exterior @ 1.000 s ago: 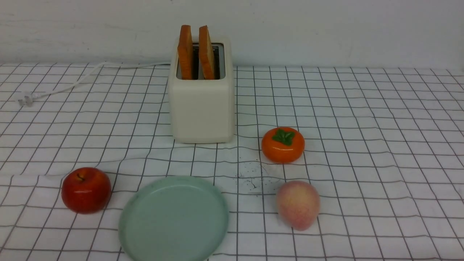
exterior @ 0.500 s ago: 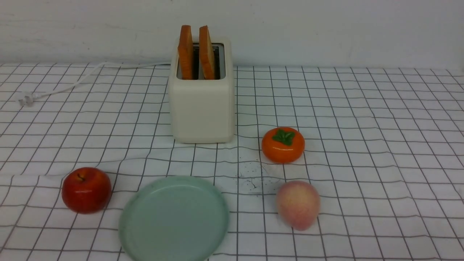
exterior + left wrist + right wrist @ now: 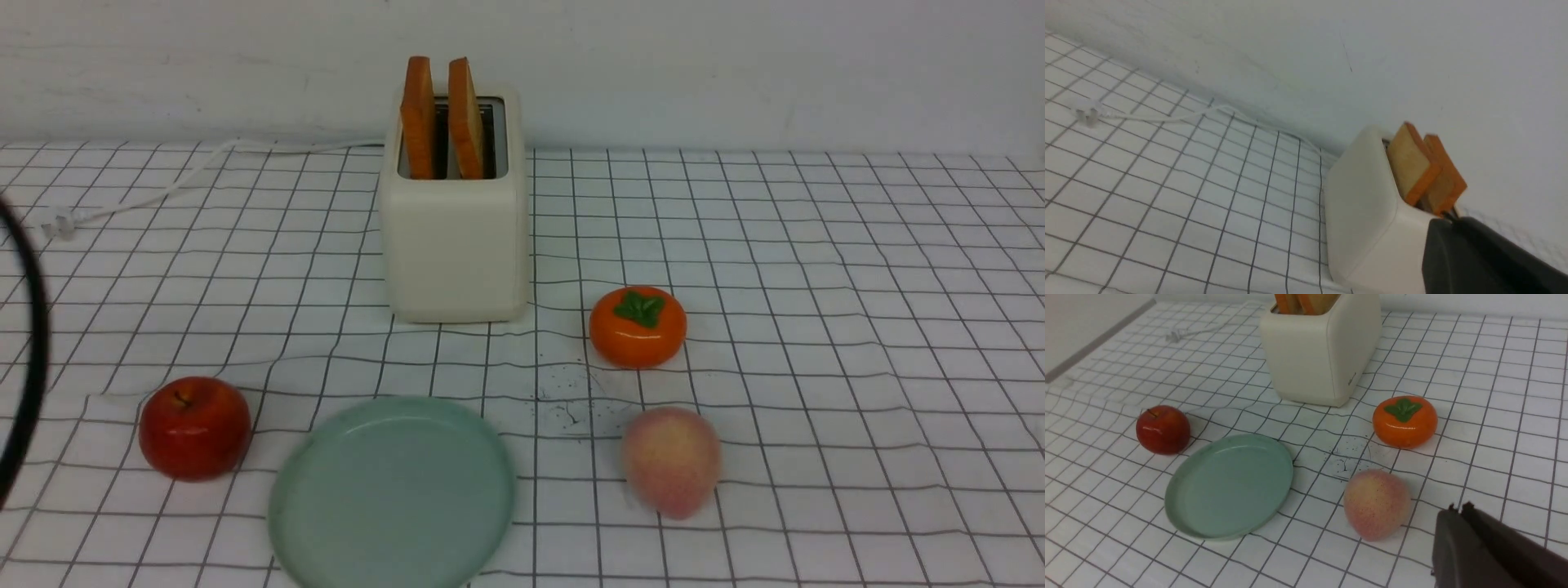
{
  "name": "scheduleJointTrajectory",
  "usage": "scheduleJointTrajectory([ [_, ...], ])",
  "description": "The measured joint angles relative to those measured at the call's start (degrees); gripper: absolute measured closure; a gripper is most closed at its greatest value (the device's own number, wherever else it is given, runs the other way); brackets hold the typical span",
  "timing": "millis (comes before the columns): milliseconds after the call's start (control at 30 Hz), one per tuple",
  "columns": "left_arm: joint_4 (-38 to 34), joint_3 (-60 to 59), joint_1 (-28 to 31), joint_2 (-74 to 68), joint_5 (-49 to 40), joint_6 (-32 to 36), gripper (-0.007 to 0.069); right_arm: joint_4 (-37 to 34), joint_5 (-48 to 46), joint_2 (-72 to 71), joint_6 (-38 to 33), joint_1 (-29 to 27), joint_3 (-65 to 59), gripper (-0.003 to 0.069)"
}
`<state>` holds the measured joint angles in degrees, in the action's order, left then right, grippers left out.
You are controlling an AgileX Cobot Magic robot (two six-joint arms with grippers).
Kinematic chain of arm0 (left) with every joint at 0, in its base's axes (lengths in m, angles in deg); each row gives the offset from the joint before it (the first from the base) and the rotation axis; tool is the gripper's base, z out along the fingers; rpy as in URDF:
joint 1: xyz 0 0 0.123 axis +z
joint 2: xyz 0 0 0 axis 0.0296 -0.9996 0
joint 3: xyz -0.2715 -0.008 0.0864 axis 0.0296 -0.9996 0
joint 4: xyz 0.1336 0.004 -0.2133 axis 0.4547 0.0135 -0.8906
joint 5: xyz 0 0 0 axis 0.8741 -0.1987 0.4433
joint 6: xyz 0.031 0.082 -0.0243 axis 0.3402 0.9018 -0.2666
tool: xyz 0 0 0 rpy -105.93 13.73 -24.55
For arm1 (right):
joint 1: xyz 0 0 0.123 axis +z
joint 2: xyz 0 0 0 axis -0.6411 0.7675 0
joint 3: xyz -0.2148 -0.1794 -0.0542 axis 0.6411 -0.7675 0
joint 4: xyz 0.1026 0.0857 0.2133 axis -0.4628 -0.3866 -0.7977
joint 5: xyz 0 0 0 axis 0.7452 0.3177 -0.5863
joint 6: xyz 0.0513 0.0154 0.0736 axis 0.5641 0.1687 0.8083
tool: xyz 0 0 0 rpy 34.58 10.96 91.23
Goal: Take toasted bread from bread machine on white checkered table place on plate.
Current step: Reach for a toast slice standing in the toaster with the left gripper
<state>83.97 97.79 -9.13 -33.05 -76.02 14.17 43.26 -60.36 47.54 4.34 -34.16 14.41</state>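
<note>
Standing upright in the two-slot toaster (image 3: 455, 245), both toast slices (image 3: 466, 122); lying bare nearer the camera, the mint-green plate (image 3: 392, 498). Closed and gripping nothing, left claw (image 3: 1449, 216) and right claw (image 3: 1459, 510). Transfer apparently unstarted; remaining: opening, grasping, lifting, placing.

Front view: soft, fairly even light; small glare spots on persimmon (image 3: 638, 328); dark blurred curve at 9 o'clock.

The left gripper (image 3: 1447, 216) and right gripper (image 3: 1459, 508) look dark grey to black, with narrow tips; a blurred black curved band (image 3: 33, 343) also shows.
</note>
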Motion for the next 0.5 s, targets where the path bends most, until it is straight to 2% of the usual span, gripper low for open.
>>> scheduleJointTrajectory([
  [67,0.3,5.3,-3.9,-5.5,-3.6,4.2,0.0638,0.5,-0.1,1.4,-0.6,0.0,0.6,0.0653],
  [100,0.4,5.3,-4.2,-6.1,-3.9,4.2,0.0638,0.6,-0.1,1.5,-0.6,0.0,0.7,0.0653],
  [200,0.4,13.8,-7.8,-15.4,-9.6,10.7,0.0638,0.9,-0.7,3.1,-0.7,0.0,2.1,0.0648],
  [433,-2.2,30.3,-8.2,-32.2,-20.7,14.0,0.0638,1.8,-5.2,6.2,-0.7,0.0,8.1,0.0645],
  [500,-4.7,37.3,-8.2,-39.2,-25.3,16.8,0.0638,2.1,-7.6,8.2,-0.7,0.0,11.3,0.0643],
])
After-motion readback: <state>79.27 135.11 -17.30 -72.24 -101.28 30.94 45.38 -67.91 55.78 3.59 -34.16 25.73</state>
